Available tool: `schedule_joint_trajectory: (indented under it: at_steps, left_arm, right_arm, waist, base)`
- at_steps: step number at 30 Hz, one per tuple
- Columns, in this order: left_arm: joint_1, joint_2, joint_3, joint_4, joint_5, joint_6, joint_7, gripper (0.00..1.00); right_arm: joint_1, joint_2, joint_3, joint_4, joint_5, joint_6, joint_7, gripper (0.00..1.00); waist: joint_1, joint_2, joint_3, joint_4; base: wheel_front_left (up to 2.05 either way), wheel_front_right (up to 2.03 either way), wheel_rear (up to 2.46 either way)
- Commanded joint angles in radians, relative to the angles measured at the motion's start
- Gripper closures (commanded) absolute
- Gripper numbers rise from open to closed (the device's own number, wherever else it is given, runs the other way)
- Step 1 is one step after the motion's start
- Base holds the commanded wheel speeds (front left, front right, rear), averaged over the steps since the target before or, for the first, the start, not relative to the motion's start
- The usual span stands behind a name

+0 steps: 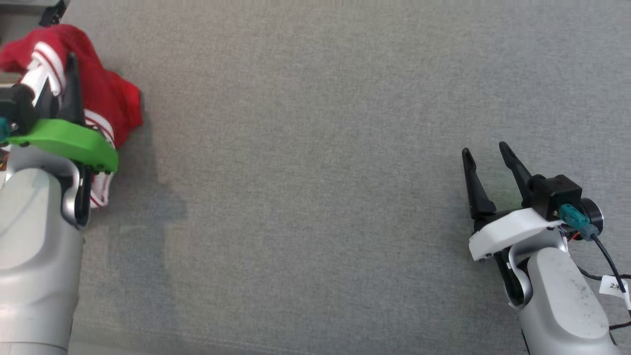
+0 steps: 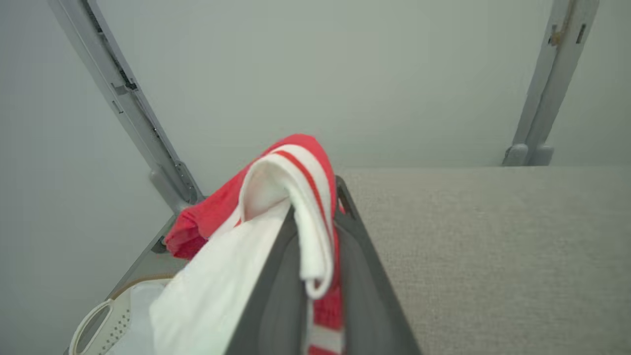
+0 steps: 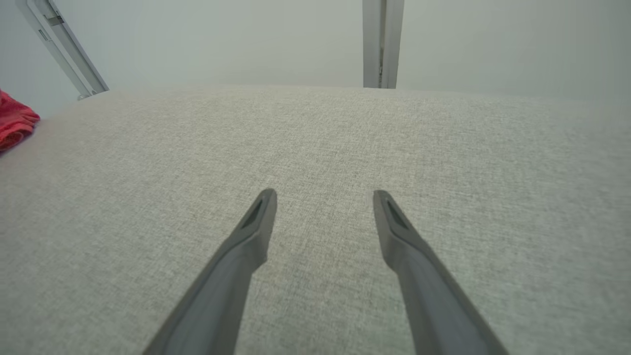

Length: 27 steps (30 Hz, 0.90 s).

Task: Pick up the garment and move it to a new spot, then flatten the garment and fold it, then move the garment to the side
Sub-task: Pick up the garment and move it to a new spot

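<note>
A red garment (image 1: 106, 96) with white striped trim hangs bunched at the far left of the grey table (image 1: 315, 197), lifted off the cloth. My left gripper (image 1: 66, 61) is shut on it; in the left wrist view the white and red fabric (image 2: 296, 197) drapes over and between the dark fingers (image 2: 276, 296). A red corner of the garment (image 3: 15, 123) shows at the left edge of the right wrist view. My right gripper (image 1: 485, 152) stands open at the lower right, just above the table, with nothing between its fingers (image 3: 256, 222).
A white perforated basket (image 2: 106, 320) sits at the table's left edge in the left wrist view. Grey frame posts (image 2: 128, 103) (image 3: 382, 44) rise behind the table against a pale wall. The table's back edge (image 2: 493, 167) runs across the left wrist view.
</note>
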Motion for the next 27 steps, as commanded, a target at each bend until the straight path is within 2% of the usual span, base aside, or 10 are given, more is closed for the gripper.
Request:
schedule_joint_trajectory:
  at_steps: [1, 5, 11, 20, 27]
  left_arm:
    - [0.012, -0.008, -0.013, -0.041, 0.011, -0.003, -0.003, 1.0]
    - [-0.002, -0.039, -0.075, -0.172, 0.029, -0.003, -0.003, 1.0]
    - [-0.001, -0.122, -0.207, -0.269, 0.005, -0.003, -0.003, 1.0]
    - [0.003, -0.237, -0.411, -0.243, -0.063, -0.003, -0.002, 1.0]
    - [0.042, -0.271, -0.499, -0.205, -0.107, -0.003, -0.002, 1.0]
  right_arm:
    - [0.02, -0.003, 0.005, 0.001, 0.02, -0.002, 0.0, 0.0]
    - [0.029, -0.003, 0.015, 0.0, 0.052, -0.002, 0.0, 0.0]
    - [0.036, -0.002, 0.039, -0.007, 0.09, -0.002, 0.0, 0.0]
    - [0.044, -0.002, 0.067, -0.012, 0.134, -0.002, 0.0, 0.0]
    - [0.064, -0.002, 0.071, -0.01, 0.151, -0.002, 0.0, 0.0]
  waist:
    - [0.0, -0.0001, -0.057, -0.049]
    - [0.0, -0.0001, -0.079, -0.113]
    - [0.0, -0.0001, -0.096, -0.243]
    - [0.0, -0.0001, -0.091, -0.431]
    - [0.0, -0.0001, -0.097, -0.488]
  base:
    - [0.0, 0.0, 0.0]
    - [0.0, 0.0, 0.0]
    - [0.0, 0.0, 0.0]
    - [0.0, 0.0, 0.0]
    - [0.0, 0.0, 0.0]
